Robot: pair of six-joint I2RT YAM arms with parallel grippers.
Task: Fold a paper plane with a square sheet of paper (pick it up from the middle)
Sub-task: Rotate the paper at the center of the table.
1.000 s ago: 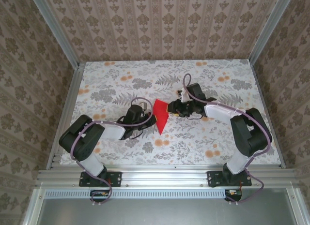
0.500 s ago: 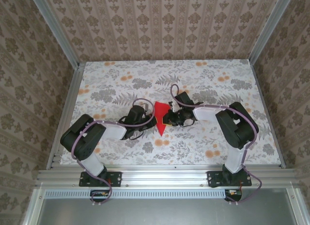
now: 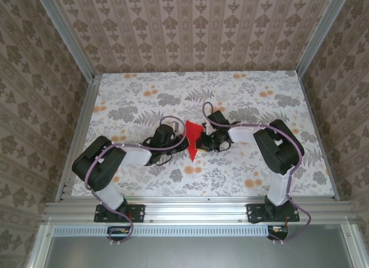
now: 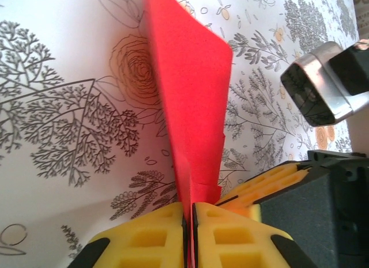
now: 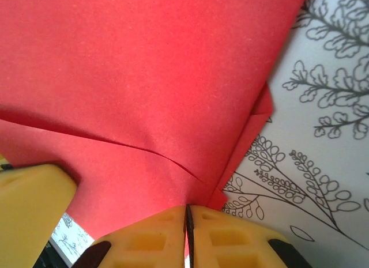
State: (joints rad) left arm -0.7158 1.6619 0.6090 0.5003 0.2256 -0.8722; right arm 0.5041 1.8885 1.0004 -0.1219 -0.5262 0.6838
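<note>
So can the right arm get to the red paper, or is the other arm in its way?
Yes, it looks so. The right gripper seems pinched shut on the red paper at its edge. The left gripper grips the paper from the other side, so it isn't blocking.

Paper (image 5: pixel 144 78): thin, matt red, faintly grainy, sharply creased; left pads (image 4: pixel 144 245): yellow moulded rubbery foam, matt, with shallow recesses; table (image 4: pixel 57 78): smooth matt floral print; rails (image 3: pixel 190 210): brushed metal; arm shells (image 3: pixel 135 155): glossy white plastic.
</note>
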